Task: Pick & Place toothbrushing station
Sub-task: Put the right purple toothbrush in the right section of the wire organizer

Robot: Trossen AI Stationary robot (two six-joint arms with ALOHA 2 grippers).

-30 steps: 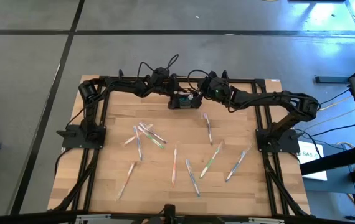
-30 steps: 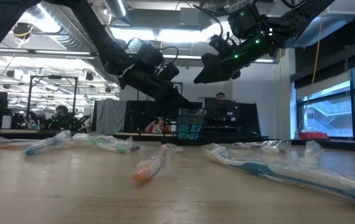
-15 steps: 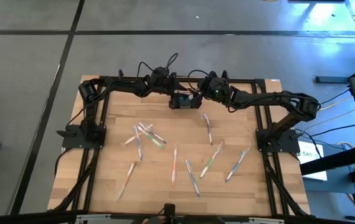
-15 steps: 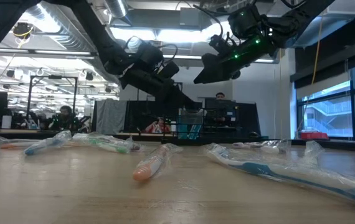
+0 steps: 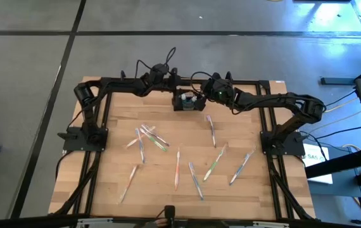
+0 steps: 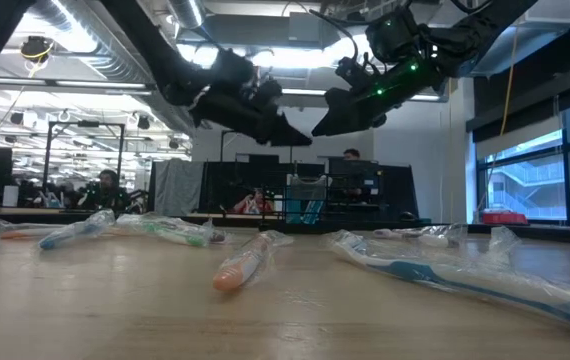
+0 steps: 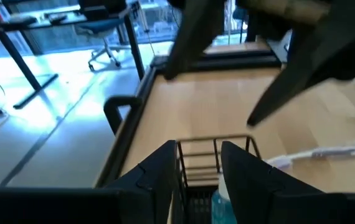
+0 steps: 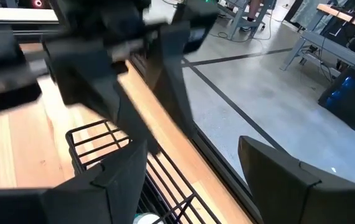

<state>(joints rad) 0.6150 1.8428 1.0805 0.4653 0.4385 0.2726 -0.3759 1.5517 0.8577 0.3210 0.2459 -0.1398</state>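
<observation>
The toothbrushing station, a small black wire caddy, stands on its bottom at the table's far edge, mid-width. A teal tube stands inside it. My left gripper hangs open above the caddy's left side, clear of its rim. In the left wrist view the caddy's wire rim shows beyond the gap between my left gripper's fingers. My right gripper hangs open above the caddy's right side. Its fingers stand wide apart in the right wrist view, with the caddy below them.
Several wrapped toothbrushes lie scattered over the middle of the table, among them an orange one and a green one. Black frame rails run along the table's far edge and sides. People sit beyond the table.
My left gripper has risen from the caddy's left rim to well above it, tipping a little nearer to level. The caddy has stayed where it was on the table.
</observation>
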